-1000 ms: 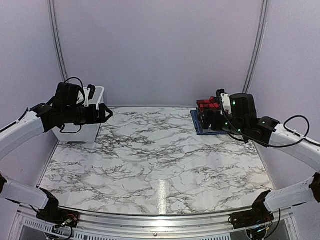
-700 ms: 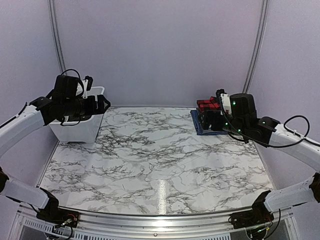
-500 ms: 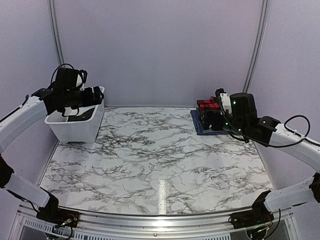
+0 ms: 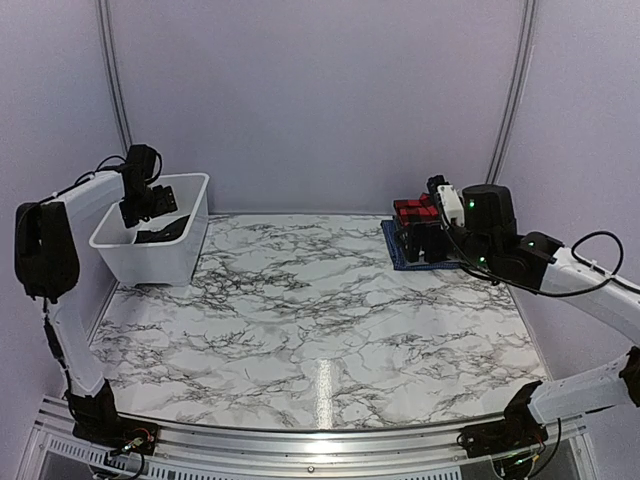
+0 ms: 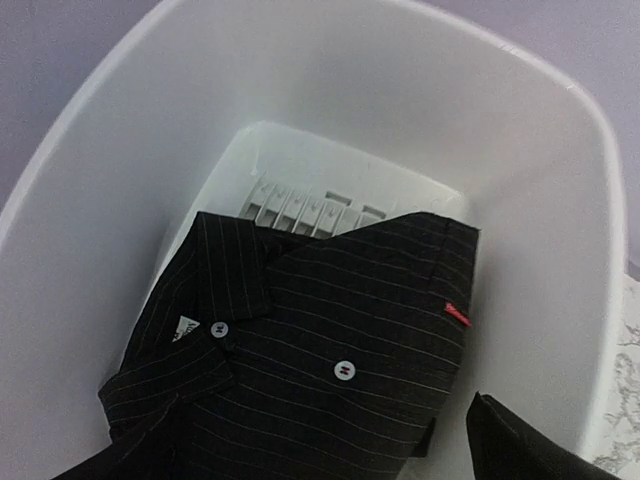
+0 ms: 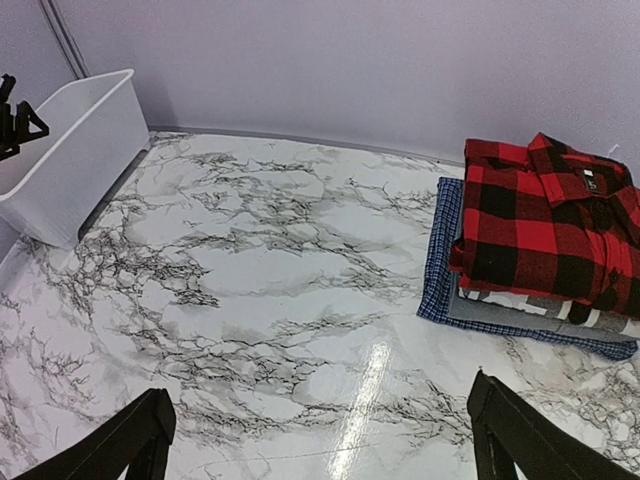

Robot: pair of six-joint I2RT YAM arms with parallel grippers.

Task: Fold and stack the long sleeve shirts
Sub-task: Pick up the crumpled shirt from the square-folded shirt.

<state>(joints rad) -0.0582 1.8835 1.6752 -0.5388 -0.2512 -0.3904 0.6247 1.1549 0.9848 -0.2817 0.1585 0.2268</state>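
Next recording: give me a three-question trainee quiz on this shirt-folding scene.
1. True or false: the black shirt lies on the stack.
2. The left claw hovers over: A the bin, B the stack, C neither.
3. Fill in: the stack's top shirt is red-and-black ____.
Key: 1 false, it lies in the bin; 2 A; 3 plaid.

No legible text; collar label (image 5: 183,327) on black pinstriped shirt (image 5: 330,340) too blurred to read.
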